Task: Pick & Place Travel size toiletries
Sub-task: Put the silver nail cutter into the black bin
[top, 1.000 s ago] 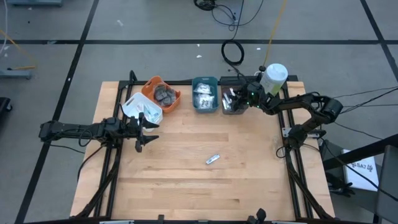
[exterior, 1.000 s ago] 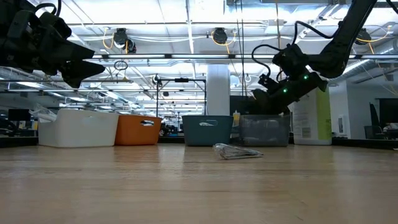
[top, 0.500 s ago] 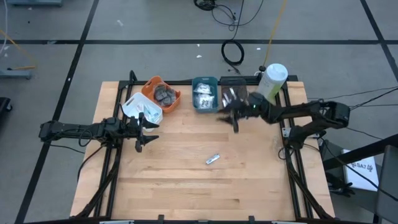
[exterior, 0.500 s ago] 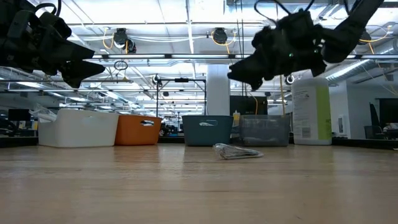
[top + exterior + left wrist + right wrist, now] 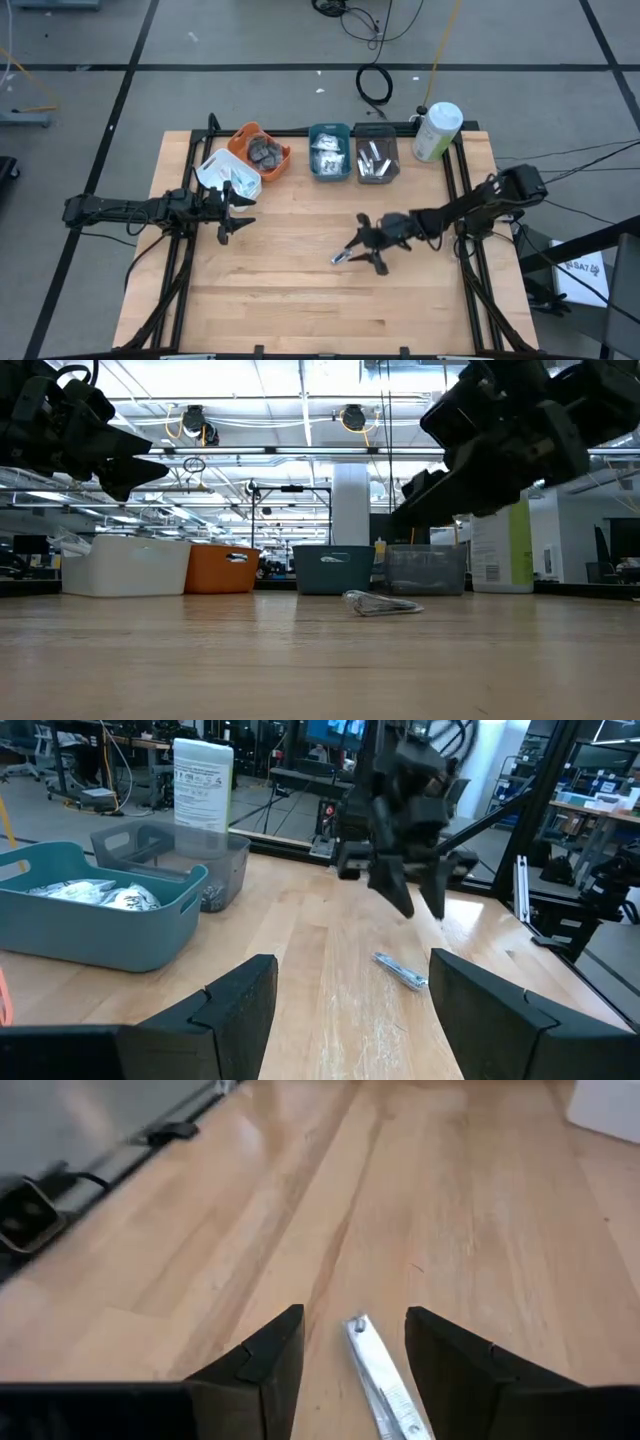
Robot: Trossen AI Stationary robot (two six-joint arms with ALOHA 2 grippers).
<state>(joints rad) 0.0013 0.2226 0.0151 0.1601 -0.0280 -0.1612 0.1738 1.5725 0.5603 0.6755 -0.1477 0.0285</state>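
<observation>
Right gripper (image 5: 362,252): above light wooden bench (image 5: 300,300), directly over small silver tube (image 5: 343,256); fingers spread apart, nothing held. In right wrist view, tube (image 5: 380,1385) lies flat on bench between both dark fingers (image 5: 262,1360), not touched.

Left gripper (image 5: 228,207): waits near white bin (image 5: 226,172) at bench left side, fingers wide apart, nothing held.

Orange bin (image 5: 262,150), teal bin (image 5: 329,152), grey bin (image 5: 376,158): row along far edge, each holding small toiletries.
</observation>
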